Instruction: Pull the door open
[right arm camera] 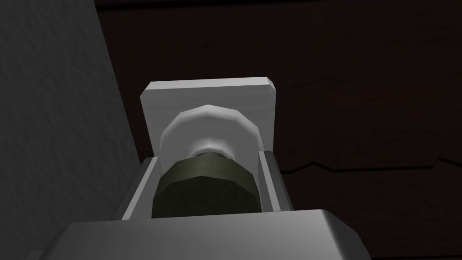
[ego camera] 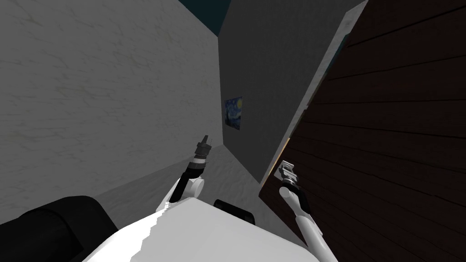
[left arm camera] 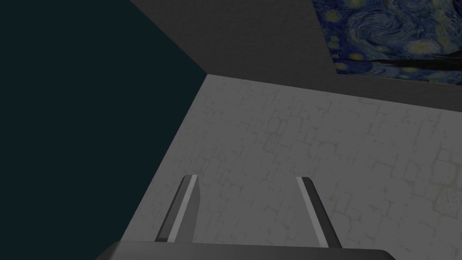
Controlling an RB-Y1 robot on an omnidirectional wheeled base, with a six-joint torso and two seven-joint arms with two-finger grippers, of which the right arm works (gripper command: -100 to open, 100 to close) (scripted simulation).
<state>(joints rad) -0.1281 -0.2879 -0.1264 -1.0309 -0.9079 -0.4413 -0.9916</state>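
clamping door knob (right arm camera: 205, 189), right end effector (right arm camera: 210, 155)

Facing a dark brown plank door (ego camera: 391, 136) beside a pale jamb (ego camera: 321, 82). Reaching with the right pincer (ego camera: 288, 175) to the pale handle (ego camera: 285, 165) at the door's edge nearest the jamb. Holding the left pincer (ego camera: 206, 140) raised, well apart from the door, aimed toward a grey wall (ego camera: 264, 68) bearing a small blue painting (ego camera: 233, 113).
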